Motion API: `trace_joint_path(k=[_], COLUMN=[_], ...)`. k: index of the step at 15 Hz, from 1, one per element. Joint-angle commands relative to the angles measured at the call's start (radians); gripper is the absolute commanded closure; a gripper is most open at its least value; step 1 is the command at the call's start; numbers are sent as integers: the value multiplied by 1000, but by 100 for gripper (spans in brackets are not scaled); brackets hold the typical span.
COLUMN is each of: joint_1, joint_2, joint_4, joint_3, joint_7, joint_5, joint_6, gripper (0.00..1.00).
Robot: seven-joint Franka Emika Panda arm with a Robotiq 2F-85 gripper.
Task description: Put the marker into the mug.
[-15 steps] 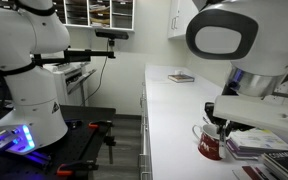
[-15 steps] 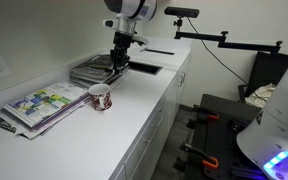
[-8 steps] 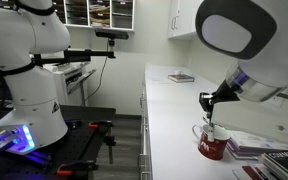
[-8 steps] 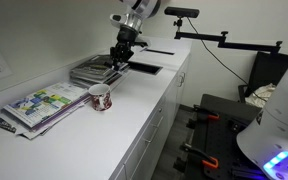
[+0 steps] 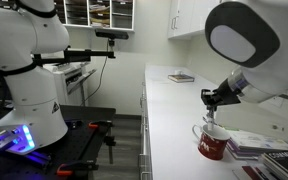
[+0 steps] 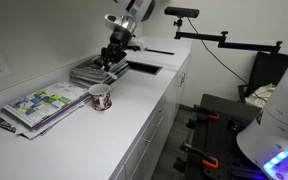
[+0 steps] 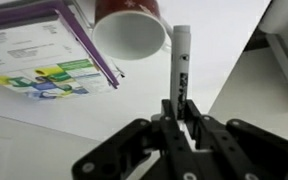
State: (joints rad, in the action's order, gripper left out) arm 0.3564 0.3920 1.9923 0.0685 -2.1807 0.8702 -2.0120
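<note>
Magazines (image 7: 39, 60) lie at the left of the bench (image 7: 224, 40), with the mug (image 7: 132, 25) beside them. Since half a second ago the tool (image 7: 180, 105) has slid toward the mug. It grips the marker (image 7: 180, 55), held in the air just right of the mug's rim. The arm slants down from above, wrist tilted.

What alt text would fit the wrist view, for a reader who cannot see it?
The tool is shut on the marker, which points away from the camera, its far end just right of the dark red mug and not yet inside it. Colourful booklets lie on the white counter at the picture's left.
</note>
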Motion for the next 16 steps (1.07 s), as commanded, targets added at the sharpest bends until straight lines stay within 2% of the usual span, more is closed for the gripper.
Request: trace_joint_path(k=[1, 8, 16], joint_1=[-9, 13, 19], joint_2=[90, 322, 492], joint_4=[-109, -334, -504], joint_3=[-25, -27, -17], joint_7=[-100, -148, -158], joint_5=[61, 96, 99], joint_6=[135, 335, 407], gripper=[95, 95, 95])
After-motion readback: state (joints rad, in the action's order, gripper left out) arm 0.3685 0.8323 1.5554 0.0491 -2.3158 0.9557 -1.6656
